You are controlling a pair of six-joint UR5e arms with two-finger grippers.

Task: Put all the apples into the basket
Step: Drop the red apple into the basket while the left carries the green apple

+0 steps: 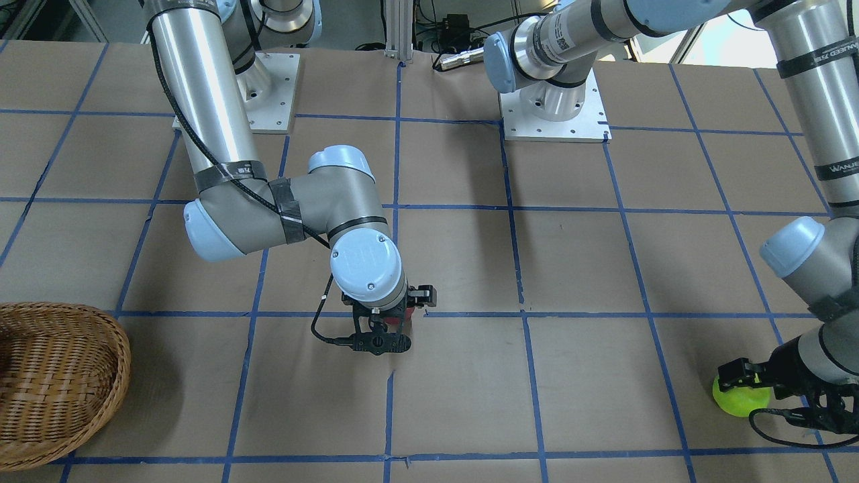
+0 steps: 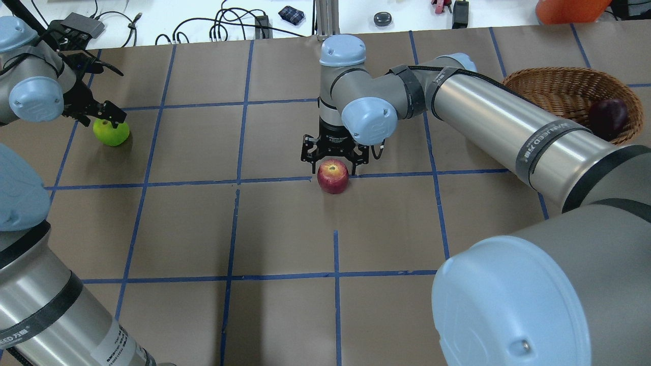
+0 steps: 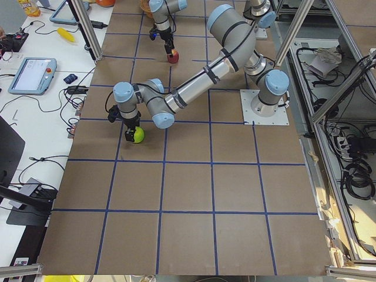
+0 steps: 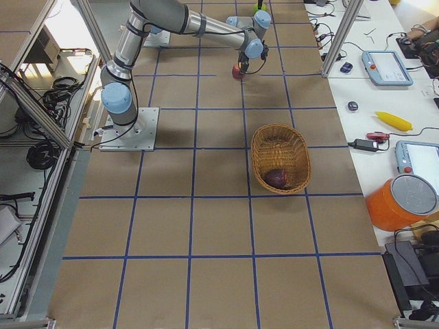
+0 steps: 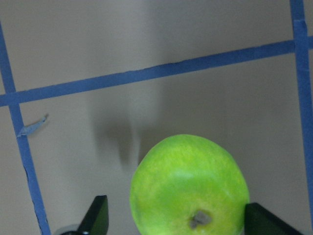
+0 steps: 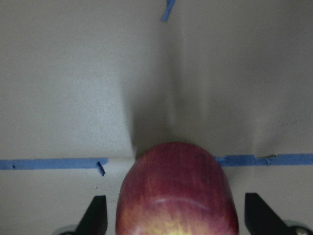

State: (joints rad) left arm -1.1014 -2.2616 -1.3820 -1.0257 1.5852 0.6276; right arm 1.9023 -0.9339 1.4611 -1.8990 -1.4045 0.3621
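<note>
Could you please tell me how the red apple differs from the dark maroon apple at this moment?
Colour: the red apple is bright red with a yellowish stem end, while the maroon apple is dark purple-red all over.
Place: the red apple sits on the table near its middle; the maroon apple lies inside the wicker basket.
Grip: the right claw stands open around the red apple; no claw is near the maroon apple.
Both are round and look similar in size.

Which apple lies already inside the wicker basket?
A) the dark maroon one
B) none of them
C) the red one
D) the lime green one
A: the dark maroon apple lies in the basket, while the red apple and the green apple sit on the table.
</note>
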